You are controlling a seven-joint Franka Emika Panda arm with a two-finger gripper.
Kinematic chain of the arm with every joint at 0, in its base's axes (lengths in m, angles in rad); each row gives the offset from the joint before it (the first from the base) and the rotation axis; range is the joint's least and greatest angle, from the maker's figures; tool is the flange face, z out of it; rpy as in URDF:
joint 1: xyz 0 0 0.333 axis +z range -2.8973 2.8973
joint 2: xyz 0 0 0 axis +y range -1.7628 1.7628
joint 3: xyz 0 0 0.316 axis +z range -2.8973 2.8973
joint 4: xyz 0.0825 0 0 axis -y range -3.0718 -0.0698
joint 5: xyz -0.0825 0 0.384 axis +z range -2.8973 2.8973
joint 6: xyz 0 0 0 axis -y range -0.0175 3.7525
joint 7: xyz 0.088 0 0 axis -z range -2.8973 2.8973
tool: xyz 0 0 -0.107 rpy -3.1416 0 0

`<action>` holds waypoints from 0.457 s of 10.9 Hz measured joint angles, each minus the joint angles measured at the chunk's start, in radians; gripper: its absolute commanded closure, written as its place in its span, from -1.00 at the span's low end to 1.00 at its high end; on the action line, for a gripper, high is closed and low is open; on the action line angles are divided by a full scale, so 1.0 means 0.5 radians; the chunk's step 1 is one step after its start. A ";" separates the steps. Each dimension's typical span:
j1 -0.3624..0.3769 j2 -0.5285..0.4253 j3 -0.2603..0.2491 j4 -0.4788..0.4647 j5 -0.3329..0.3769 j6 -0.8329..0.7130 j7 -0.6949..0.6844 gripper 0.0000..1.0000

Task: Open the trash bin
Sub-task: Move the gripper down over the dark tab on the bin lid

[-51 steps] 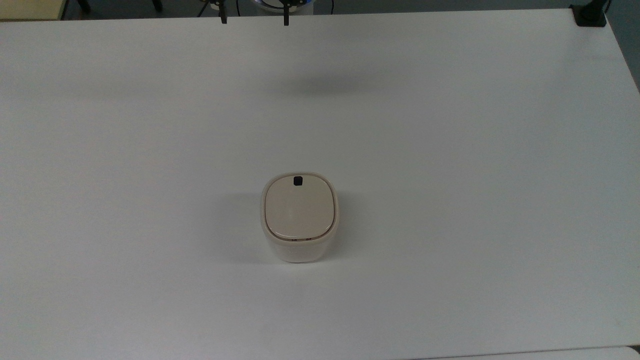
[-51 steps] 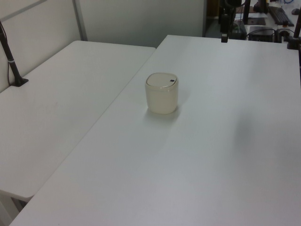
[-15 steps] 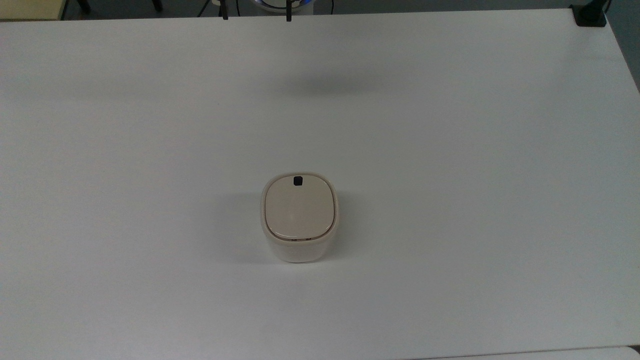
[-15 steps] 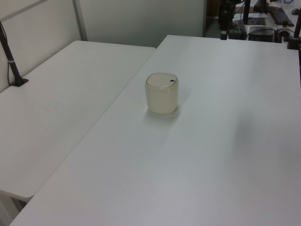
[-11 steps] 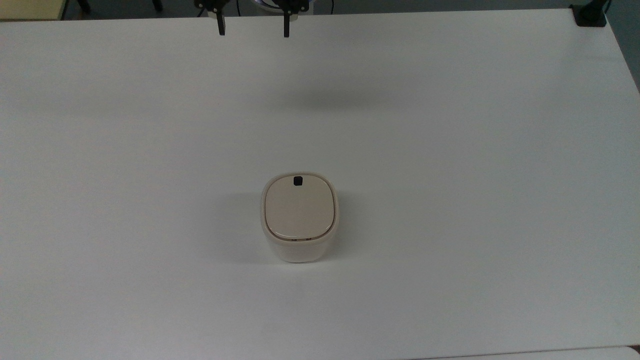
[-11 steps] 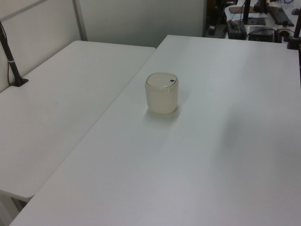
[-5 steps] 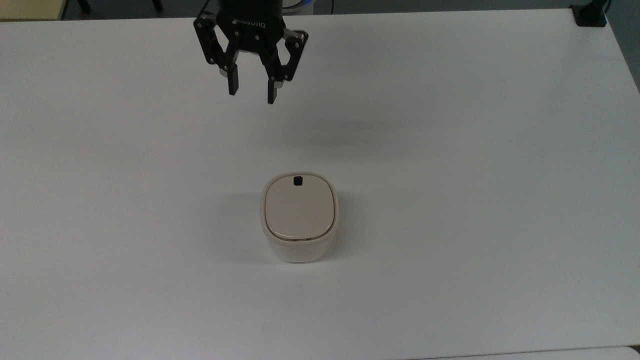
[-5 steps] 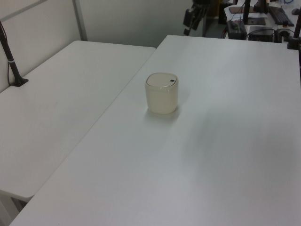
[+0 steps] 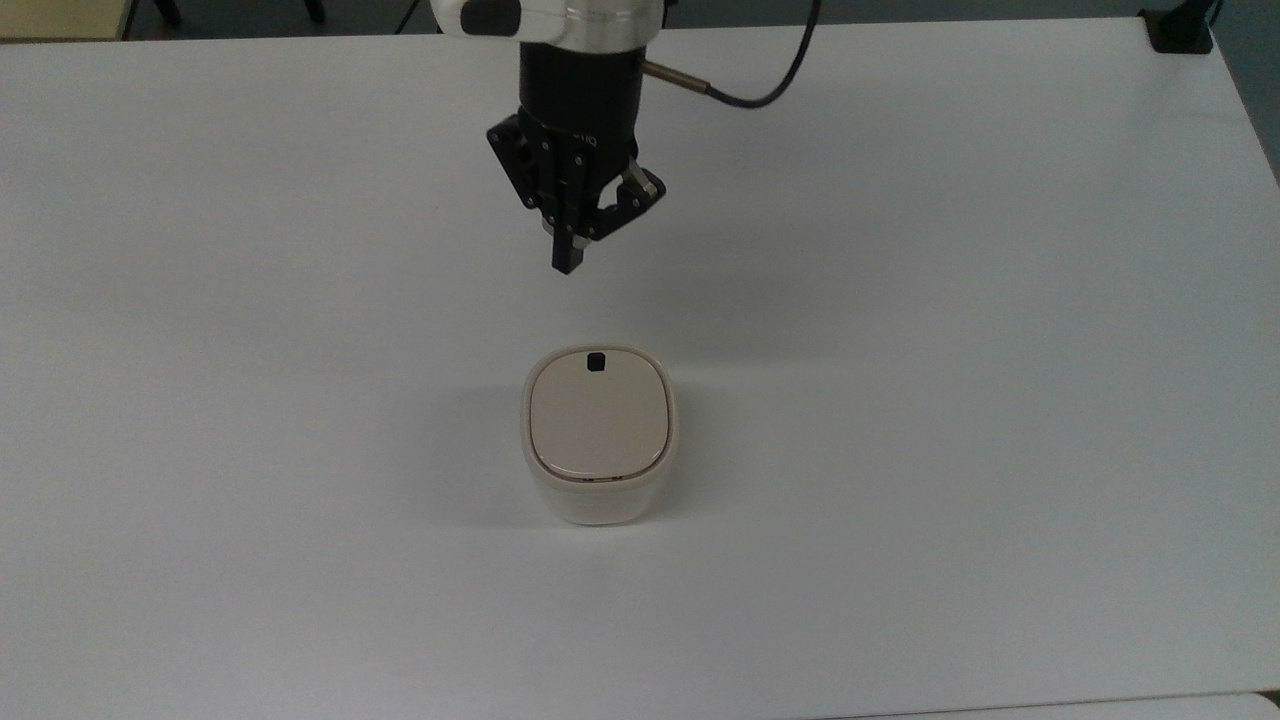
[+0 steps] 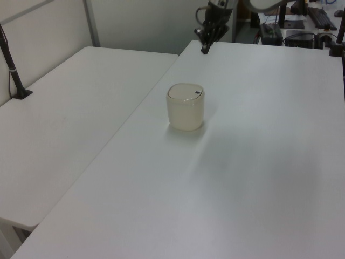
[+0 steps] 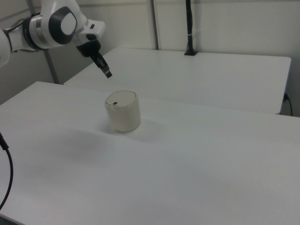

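A white counter point(image 9: 950, 350) fills the scene, with a second white counter point(image 10: 70, 113) butted against it and pale partition walls point(image 11: 225, 23) behind.

The claw point(image 9: 568, 262) hangs above the counter, touching nothing. Its black fingers point(image 9: 563, 245) are drawn together to a single tip, with no gap between them and nothing held. In the top view it points down the picture, toward the bin, and its tip sits a little above the bin's upper edge, clear of it. In the right view the claw point(image 11: 107, 73) slants down toward the right view's right, above and to the left of the bin. In the left view the claw point(image 10: 205, 48) is near the counter's far edge, well beyond the bin.

Behind the claw come a black wrist and the white arm point(image 11: 56, 23), with a dark cable point(image 9: 770, 80) looping off the wrist in the top view.

The bin point(image 9: 598, 500) stands upright near the middle of the counter, alone. Its beige lid point(image 9: 598, 425) lies flat and shut. The small black button point(image 9: 596, 362) sits on the lid's edge nearest the claw. In the left view the bin point(image 10: 186, 110) stands close to the seam between the two counters; in the right view the bin point(image 11: 123, 115) shows its button point(image 11: 115, 102) on the lid's left side.

A dark post point(image 11: 189, 28) stands on the far counter in the right view.
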State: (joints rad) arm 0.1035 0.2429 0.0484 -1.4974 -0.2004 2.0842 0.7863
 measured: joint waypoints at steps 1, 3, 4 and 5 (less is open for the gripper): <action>0.017 0.034 0.000 0.000 -0.029 0.049 0.127 1.00; 0.036 0.114 0.000 0.000 -0.111 0.159 0.333 1.00; 0.037 0.143 0.000 0.000 -0.131 0.187 0.378 1.00; 0.037 0.168 -0.001 0.000 -0.145 0.202 0.402 1.00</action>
State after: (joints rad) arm 0.1219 0.3271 0.0482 -1.4973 -0.2730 2.1853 0.9875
